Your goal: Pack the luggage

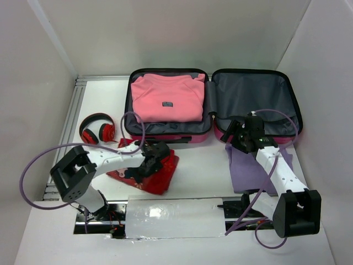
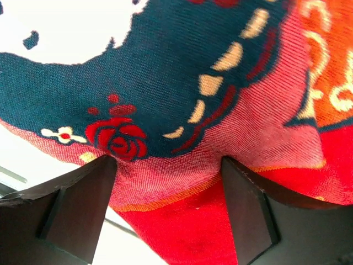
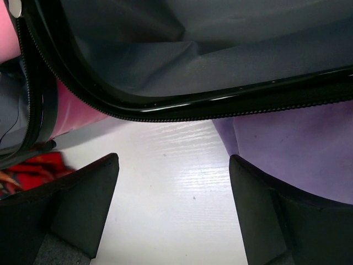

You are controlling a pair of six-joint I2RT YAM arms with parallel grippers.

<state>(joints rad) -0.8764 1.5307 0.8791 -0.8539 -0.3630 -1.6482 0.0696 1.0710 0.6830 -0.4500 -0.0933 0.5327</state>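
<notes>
White tabletop (image 1: 204, 171) and plain white walls (image 1: 165, 33) box in the work. Your left gripper (image 2: 168, 165) has its fingers (image 2: 83, 204) spread wide, planted either side of a ridge of red patterned cloth (image 2: 165, 83), with nothing pinched yet. That cloth lies just in front of the left half of the luggage (image 1: 154, 137). Your right gripper (image 3: 174, 165) is spread too, with only bare table between its tips. It hovers just in front of the luggage's right half, with the black zipped rim directly ahead and a purple cloth (image 3: 298, 149) beside one finger.

Further out, the luggage lies opened flat at the far side of the table. A folded pink sweater (image 1: 167, 96) fills its left half, and its right half shows only grey lining. Just left of it sit the red headphones (image 1: 97, 128).

Expect the shell to be stiff and fairly light. The glossy rim will probably be slick under the pads, and a sideways shove may slide the whole case. When you close it, take the empty half by its near rim, well away from the hinge.

Both cloths look limp. Pinch a gathered fold rather than a flat layer, and lift high enough to clear the case's front wall.
</notes>
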